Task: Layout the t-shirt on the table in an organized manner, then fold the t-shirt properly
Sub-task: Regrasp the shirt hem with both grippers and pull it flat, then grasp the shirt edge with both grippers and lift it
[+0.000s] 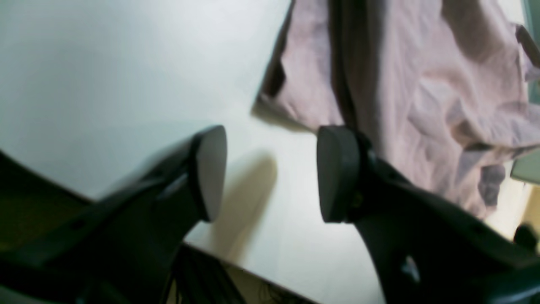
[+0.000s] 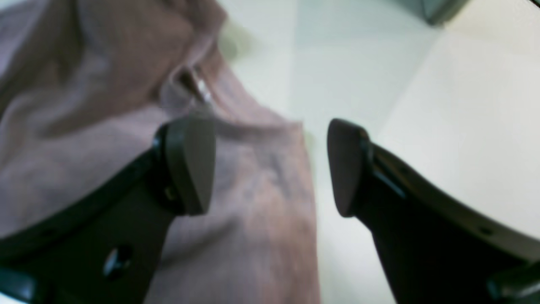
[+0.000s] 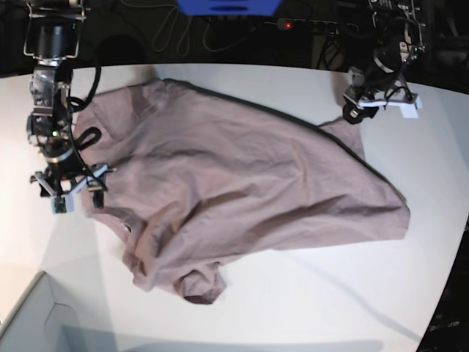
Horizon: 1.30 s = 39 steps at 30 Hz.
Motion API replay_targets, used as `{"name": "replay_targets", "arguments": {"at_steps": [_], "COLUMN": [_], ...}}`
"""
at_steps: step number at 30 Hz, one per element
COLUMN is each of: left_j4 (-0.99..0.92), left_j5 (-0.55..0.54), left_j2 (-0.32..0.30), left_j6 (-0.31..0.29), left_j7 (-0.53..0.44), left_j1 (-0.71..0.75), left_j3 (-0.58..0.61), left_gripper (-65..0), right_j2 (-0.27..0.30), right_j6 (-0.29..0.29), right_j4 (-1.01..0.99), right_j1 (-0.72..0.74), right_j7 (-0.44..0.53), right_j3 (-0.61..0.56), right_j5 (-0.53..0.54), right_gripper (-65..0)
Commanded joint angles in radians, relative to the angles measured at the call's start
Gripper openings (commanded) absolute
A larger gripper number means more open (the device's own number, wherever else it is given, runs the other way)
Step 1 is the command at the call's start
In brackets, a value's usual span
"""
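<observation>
The mauve t-shirt (image 3: 242,183) lies spread and wrinkled across the white table (image 3: 308,308), collar end toward the left. My right gripper (image 3: 77,194) hangs at the shirt's left edge. In the right wrist view it (image 2: 270,166) is open, with the shirt's edge (image 2: 261,202) under the gap and under the left finger (image 2: 190,164); nothing is pinched. My left gripper (image 3: 374,108) is at the shirt's far right corner. In the left wrist view it (image 1: 272,173) is open over bare table (image 1: 105,84), with the t-shirt (image 1: 422,93) just beyond its right finger (image 1: 337,173).
A grey box corner (image 3: 29,315) sits at the front left. Behind the table's back edge are a blue object (image 3: 227,6), cables and a power strip (image 3: 293,24). The table's curved edge (image 3: 443,293) runs down the right side.
</observation>
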Motion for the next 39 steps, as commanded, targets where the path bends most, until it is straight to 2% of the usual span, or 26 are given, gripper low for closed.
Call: {"name": "replay_targets", "arguments": {"at_steps": [1, 4, 14, 25, 33, 34, 36, 39], "left_j4": [0.017, 0.017, -0.068, -0.066, -0.131, -0.134, -0.154, -0.161], "left_j5": [-0.014, -0.009, -0.006, -0.006, -0.006, -0.006, -0.006, -0.006], "left_j2": [-0.004, -0.009, -0.010, -0.010, -0.009, -0.009, -0.010, -0.010], "left_j6": [-0.010, -0.010, -0.010, -0.010, -0.008, -0.008, -0.008, -0.008], "left_j7": [-0.014, -0.013, -0.005, -0.004, -0.004, -0.004, -0.004, -0.005], "left_j1": [-0.013, -0.054, -0.128, -0.065, -0.061, -0.061, -0.064, -0.073], "left_j3": [-0.003, -0.001, 0.007, 0.008, 0.008, 0.010, 0.014, 0.033], "left_gripper": [-31.8, -31.8, -32.2, -32.1, -32.3, -32.9, -39.3, -56.3], "right_j2": [0.011, 0.011, -0.087, -0.129, -0.141, -0.141, -0.143, -0.143], "right_j6": [-0.001, -0.001, 0.003, 0.005, 0.005, 0.005, 0.005, 0.005], "right_j4": [0.042, 0.100, 0.228, 0.318, 0.329, 0.329, 0.329, 0.327], "right_j1": [-0.008, -0.078, -0.249, -0.379, -0.396, -0.396, -0.398, -0.411], "right_j7": [0.027, 0.027, 0.027, 0.027, 0.030, 0.030, 0.028, 0.027], "right_j3": [0.003, 0.031, 0.183, 0.181, 0.180, 0.180, 0.180, 0.178], "right_j5": [0.009, 0.009, 0.009, 0.009, 0.009, 0.009, 0.009, 0.009], "right_gripper": [-23.1, -23.1, -23.1, -22.7, -22.7, -22.7, -22.7, -22.8]}}
